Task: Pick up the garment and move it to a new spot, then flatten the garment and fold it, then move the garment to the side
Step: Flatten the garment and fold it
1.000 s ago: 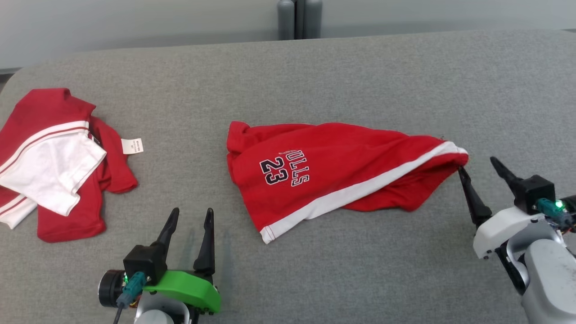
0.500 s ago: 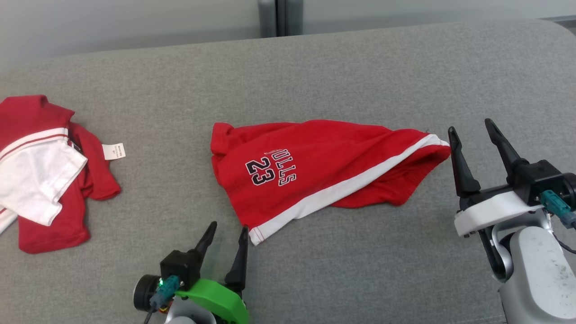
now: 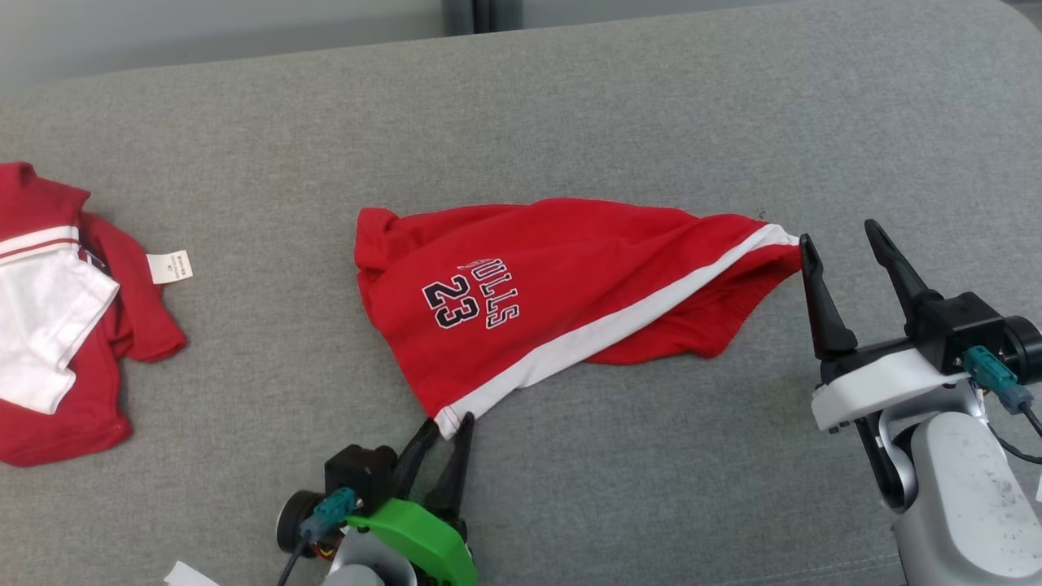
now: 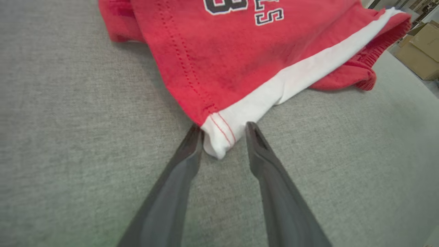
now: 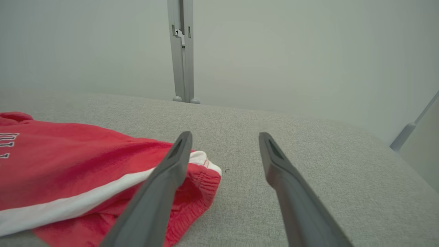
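The red garment (image 3: 570,268) printed "23" lay spread at the centre of the grey desk (image 3: 651,122). The left gripper (image 3: 449,421) had its fingers narrowed to either side of the garment's near white-hemmed corner; whether they pinched the cloth could not be determined. The right gripper (image 3: 838,232) stood with fingers wide apart, holding nothing, one finger beside the garment's right end. A second red-and-white garment (image 3: 49,325) lay well apart at the left edge.

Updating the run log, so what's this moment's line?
left end effector: closing, astride shorts corner | right end effector: open, beside opposite end | shorts: lying rumpled, not lifted
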Controlling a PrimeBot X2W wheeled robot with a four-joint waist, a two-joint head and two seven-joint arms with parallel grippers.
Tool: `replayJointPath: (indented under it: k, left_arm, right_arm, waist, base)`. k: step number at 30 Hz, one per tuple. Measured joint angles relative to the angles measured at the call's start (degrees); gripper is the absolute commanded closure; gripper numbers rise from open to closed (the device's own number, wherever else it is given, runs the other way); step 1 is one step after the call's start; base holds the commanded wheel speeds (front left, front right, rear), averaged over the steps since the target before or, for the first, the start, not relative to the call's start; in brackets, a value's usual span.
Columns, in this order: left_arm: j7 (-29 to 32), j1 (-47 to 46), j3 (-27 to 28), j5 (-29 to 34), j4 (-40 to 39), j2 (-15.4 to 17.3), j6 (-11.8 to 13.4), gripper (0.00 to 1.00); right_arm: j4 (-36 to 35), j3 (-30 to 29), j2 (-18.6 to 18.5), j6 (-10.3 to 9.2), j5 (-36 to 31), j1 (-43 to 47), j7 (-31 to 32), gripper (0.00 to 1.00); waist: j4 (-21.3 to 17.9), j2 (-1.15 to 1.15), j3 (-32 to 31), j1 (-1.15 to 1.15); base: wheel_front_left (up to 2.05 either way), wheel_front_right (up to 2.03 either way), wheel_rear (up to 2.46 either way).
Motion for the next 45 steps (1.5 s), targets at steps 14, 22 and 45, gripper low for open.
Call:
replayJointPath:
  k: [14, 22, 45]
  left_arm:
    - [0.0, -0.02, 8.57, 1.46, -7.23, 0.87, -0.04, 1.0]
    - [0.01, -0.23, 9.36, 2.44, -7.16, 0.91, -0.04, 1.0]
    - [0.0, 2.14, 11.04, 4.98, -7.06, 0.05, -0.04, 1.0]
  right_arm:
    - [3.89, 4.23, 0.98, 0.0, 14.61, 0.47, 0.01, 0.0]
    - [4.87, 14.3, -3.9, 0.0, 26.3, 3.19, 0.01, 0.0]
    - [1.43, 24.63, -9.57, 0.0, 35.13, 10.46, 0.01, 0.0]
  waist:
    - [1.95, 0.0, -0.36, 0.0]
    - [2.06, 0.0, -0.74, 0.0]
    - [1.92, 0.0, -3.01, 0.0]
  base:
    - [0.0, 0.0, 0.0]
    - [0.0, 0.0, 0.0]
    - [0.0, 0.0, 0.0]
